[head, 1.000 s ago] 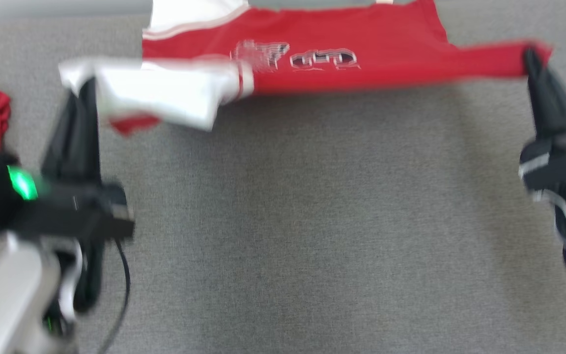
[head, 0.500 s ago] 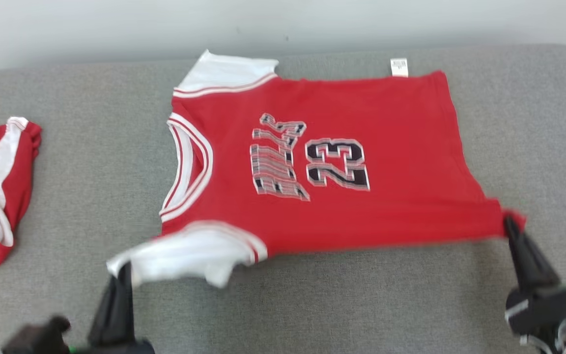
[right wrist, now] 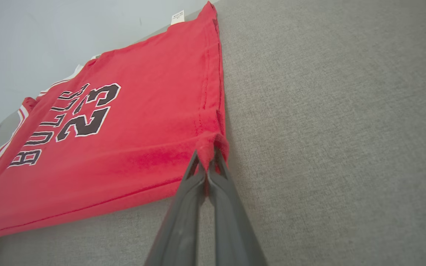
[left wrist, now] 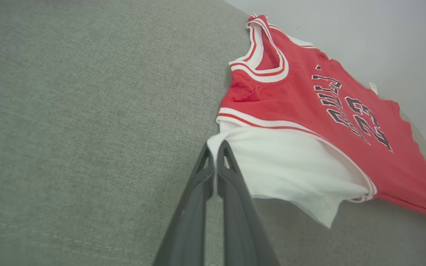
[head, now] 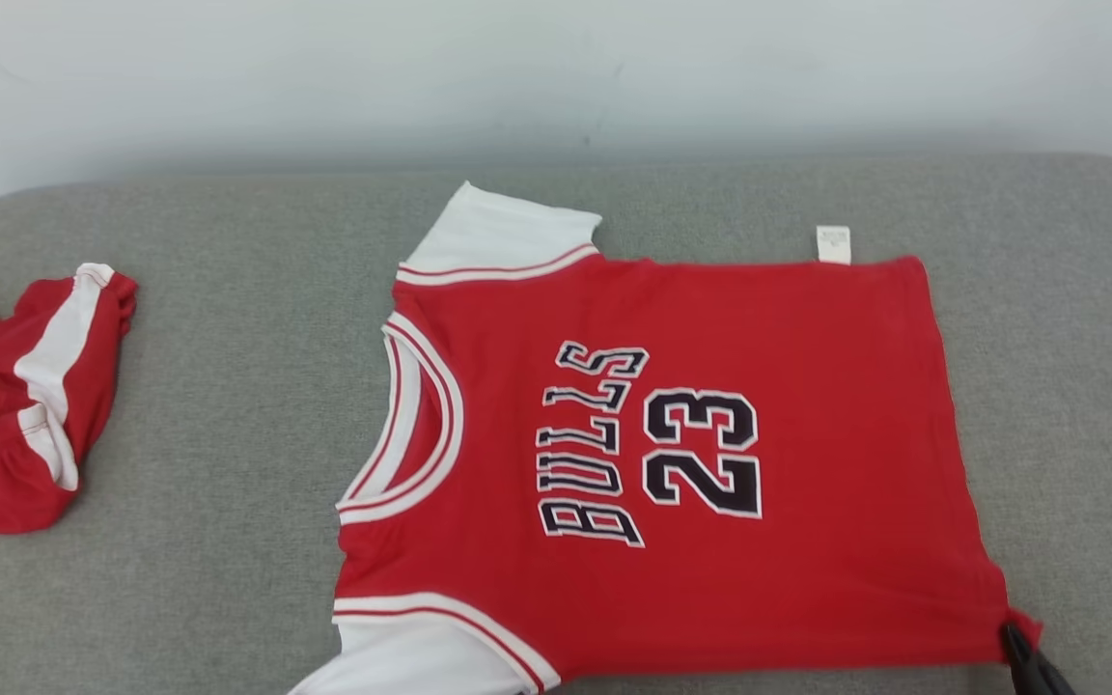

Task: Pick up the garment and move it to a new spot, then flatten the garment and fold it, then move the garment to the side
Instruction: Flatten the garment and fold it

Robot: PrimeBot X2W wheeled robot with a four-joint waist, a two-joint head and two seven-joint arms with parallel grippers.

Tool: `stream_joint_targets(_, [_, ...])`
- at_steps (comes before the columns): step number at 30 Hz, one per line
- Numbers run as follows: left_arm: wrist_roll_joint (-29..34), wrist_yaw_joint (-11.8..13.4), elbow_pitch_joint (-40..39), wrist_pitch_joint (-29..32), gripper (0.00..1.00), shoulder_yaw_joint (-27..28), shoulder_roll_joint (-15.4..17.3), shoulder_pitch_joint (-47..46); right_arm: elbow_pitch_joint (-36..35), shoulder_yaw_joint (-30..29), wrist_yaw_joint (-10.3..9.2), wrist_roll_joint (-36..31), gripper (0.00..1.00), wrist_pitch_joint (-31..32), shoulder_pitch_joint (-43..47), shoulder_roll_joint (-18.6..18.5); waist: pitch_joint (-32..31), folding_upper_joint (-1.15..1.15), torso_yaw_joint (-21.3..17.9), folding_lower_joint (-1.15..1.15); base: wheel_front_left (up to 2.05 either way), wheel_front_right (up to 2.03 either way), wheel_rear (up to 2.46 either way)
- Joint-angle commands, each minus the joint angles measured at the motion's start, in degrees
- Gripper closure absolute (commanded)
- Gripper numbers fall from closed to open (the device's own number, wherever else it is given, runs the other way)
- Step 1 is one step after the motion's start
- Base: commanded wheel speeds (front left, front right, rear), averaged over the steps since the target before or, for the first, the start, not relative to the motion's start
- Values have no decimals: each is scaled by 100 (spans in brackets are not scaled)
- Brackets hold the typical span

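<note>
The garment (head: 691, 444) is a red jersey with white sleeves and "BULLS 23" on its chest, spread face up on the grey cushion (head: 228, 405) with its collar toward the left. My left gripper (left wrist: 216, 149) is shut on the edge of the near white sleeve (left wrist: 287, 166), which hangs a little off the surface. At the lower right of the head view my right gripper (head: 1012, 632) is shut on the near hem corner (right wrist: 211, 146), pinched between both fingers in the right wrist view.
A second red and white garment (head: 15, 405) lies crumpled at the cushion's left end. A pale wall (head: 556, 77) rises behind the cushion's far edge. Bare grey fabric stretches to the right of the jersey and between the two garments.
The head view has tilted up, so the grippers have dropped to its bottom edge. The jersey, bunched and stretched between the grippers a second ago, now is spread out, its near edge still held up off the cushion by both grippers.
</note>
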Motion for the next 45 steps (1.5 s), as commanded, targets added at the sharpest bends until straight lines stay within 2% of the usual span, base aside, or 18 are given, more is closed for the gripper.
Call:
stream_joint_targets(1, [39, -19, 40, -19, 100, 24, -13, 99, -10, -70, -16, 7, 100, 26, 159, 54, -80, 0, 59, 0, 0, 0, 0])
stream_joint_targets(8, [180, -216, 80, -18, 100, 83, -127, 78, -254, -258, -16, 46, 100, 94, 444, 261, -192, 0, 25, 0, 0, 0, 0])
stream_joint_targets(12, [362, -334, 80, 109, 100, -21, 32, -294, -370, -173, -16, 24, 100, 270, 135, 315, -224, 0, -141, 0, 0, 0, 0])
stream_joint_targets(20, [524, -481, 340, 436, 100, -100, 214, -1123, -11, -68, -16, -55, 100, 421, -454, 396, -166, 0, -325, 0, 0, 0, 0])
stream_joint_targets(33, [722, -882, 1415, 976, 100, -227, 446, -2848, 1010, 385, -15, -186, 100, 622, -2142, 263, 187, 0, -544, 0, 0, 0, 0])
stream_joint_targets(43, [960, -1178, 2534, 979, 100, -523, 258, -3817, 2194, 692, -15, -198, 100, 426, -3229, 290, 389, 0, -531, 0, 0, 0, 0])
stream_joint_targets(44, [981, -1183, 2633, 920, 100, -542, 233, -3876, 2269, 726, -15, -180, 88, 353, -3282, 283, 390, 0, -529, 0, 0, 0, 0])
stream_joint_targets(45, [1014, -1180, 2725, 843, 100, -554, 213, -3922, 2335, 762, -16, -158, 25, 279, -3315, 281, 383, 0, -525, 0, 0, 0, 0])
